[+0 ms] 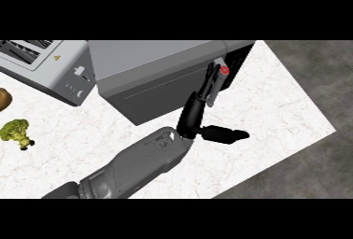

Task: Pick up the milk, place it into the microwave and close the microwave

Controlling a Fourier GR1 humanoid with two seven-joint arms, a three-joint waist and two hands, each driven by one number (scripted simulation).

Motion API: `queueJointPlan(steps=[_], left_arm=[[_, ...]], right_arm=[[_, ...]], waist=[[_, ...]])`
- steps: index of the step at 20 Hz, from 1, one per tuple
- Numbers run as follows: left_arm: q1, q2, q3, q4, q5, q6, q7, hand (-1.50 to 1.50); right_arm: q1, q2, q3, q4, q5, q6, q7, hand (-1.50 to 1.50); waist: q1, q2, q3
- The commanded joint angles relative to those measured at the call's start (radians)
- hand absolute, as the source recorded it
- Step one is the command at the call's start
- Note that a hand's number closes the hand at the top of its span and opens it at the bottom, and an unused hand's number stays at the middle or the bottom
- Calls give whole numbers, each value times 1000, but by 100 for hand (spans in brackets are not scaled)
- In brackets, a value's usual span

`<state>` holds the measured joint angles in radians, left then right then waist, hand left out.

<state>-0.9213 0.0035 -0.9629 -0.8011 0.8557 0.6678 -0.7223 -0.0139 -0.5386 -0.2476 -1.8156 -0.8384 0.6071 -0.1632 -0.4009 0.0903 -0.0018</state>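
The grey microwave (162, 63) stands at the back of the white marble counter (276, 112). My left hand (193, 114) reaches up along its right end. The straight fingers (210, 81) lie beside the grey door handle, whose top end is red, and the thumb (224, 134) sticks out to the right. The hand is open and holds nothing. Behind the handle a dark strip (238, 56) shows, and I cannot tell whether the door is fully shut. The milk shows nowhere. My right hand is out of view.
A silver toaster (48, 65) stands left of the microwave. A broccoli floret (15, 131) and a brown round thing (3, 99) lie at the left edge. The counter's right edge (303, 100) runs diagonally, with dark floor beyond it.
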Motion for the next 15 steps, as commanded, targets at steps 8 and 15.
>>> queueJointPlan(steps=[8, 15], left_arm=[[-125, 77, -43, 225, -82, 93, 97, -150], [-145, 55, -52, 269, -90, 125, 152, -150]], right_arm=[[2, -20, -13, 2, -25, -16, 24, -150], [14, -31, -39, -6, -40, -22, 25, -150]], waist=[[49, -8, 16], [74, -7, 15]])
